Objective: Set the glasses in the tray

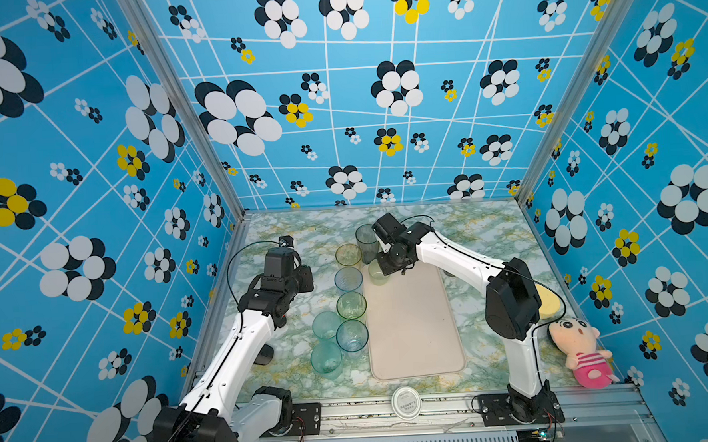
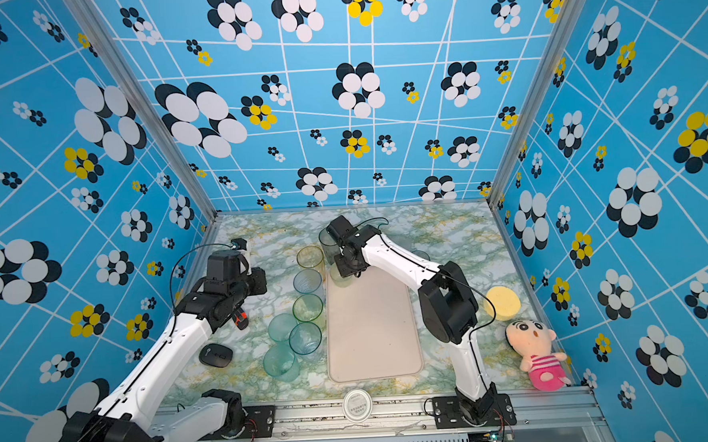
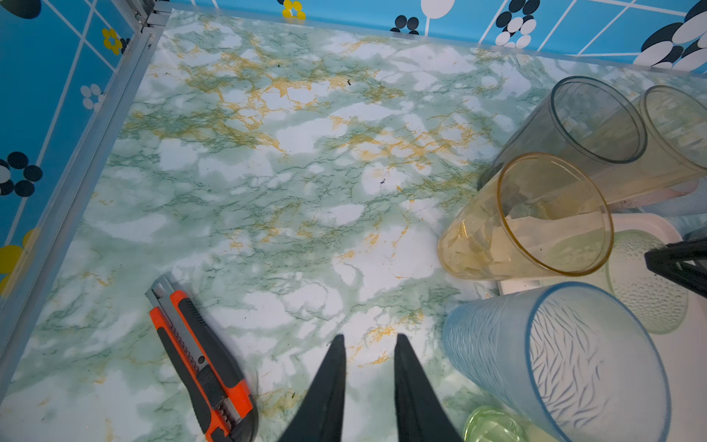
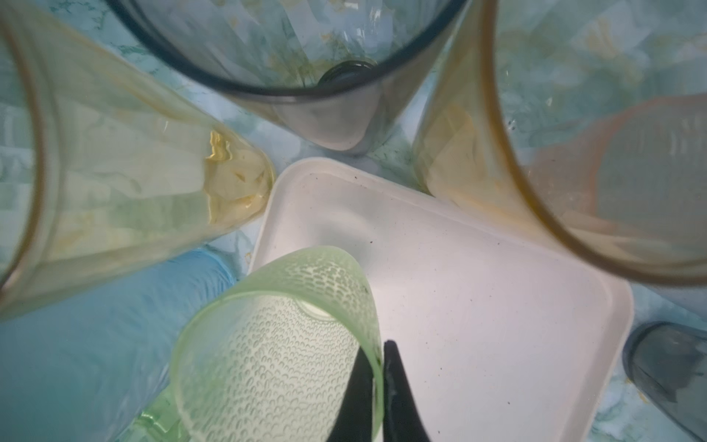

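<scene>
The cream-pink tray (image 1: 412, 331) (image 2: 370, 333) lies flat at mid-table. My right gripper (image 4: 377, 346) is shut on the rim of a pale green dimpled glass (image 4: 275, 344) (image 1: 376, 273), one finger inside and one outside, over the tray's far left corner (image 4: 478, 287). Several glasses stand in a row along the tray's left side: amber (image 1: 348, 254), frosted blue (image 1: 348, 279), green (image 1: 351, 305) and teal ones (image 1: 326, 325). A tall smoky grey glass (image 1: 365, 237) stands behind them. My left gripper (image 3: 369, 338) hangs mostly shut over bare table, left of the blue glass (image 3: 554, 363).
An orange box cutter (image 3: 199, 356) lies beside the left gripper, and a black mouse (image 2: 215, 355) lies under the left arm. A round white lid (image 1: 406, 402) sits on the front rail. A yellow disc (image 2: 502, 303) and a plush doll (image 1: 579, 349) are at the right.
</scene>
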`<state>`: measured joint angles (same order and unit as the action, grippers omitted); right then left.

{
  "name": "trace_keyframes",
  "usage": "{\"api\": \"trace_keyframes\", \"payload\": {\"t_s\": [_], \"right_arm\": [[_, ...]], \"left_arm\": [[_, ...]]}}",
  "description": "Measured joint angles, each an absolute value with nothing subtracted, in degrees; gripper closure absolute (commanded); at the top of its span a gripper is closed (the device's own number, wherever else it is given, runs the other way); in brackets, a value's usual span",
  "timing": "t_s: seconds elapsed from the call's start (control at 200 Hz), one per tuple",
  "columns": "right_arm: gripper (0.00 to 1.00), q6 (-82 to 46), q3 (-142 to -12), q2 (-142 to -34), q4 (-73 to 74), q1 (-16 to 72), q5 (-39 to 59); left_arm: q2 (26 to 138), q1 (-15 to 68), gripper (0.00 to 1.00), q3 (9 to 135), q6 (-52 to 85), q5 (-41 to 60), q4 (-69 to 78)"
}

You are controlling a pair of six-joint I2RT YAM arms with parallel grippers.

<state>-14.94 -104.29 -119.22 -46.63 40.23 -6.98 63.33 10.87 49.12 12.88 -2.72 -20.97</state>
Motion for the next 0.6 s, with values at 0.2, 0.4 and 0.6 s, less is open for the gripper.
{"api": "trace_keyframes", "payload": {"t_s": [0.2, 0.4, 0.6], "right_arm": [[0.98, -14.2, -107.5, -122.32, -47.59, 40.23, -7.03], [0.98, -14.15, -110.54, -124.42, -48.05, 40.23, -7.25], [0.97, -14.15, -112.4, -127.28, -48.27, 40.23, -7.25]], "left_arm": [[63.33, 10.87, 0.75, 49.12, 12.88, -2.72, -20.99], [63.33, 10.87, 0.75, 49.12, 12.86, -2.72, -21.02], [63.33, 10.74, 0.75, 49.1, 12.82, -2.72, -21.06]]}}
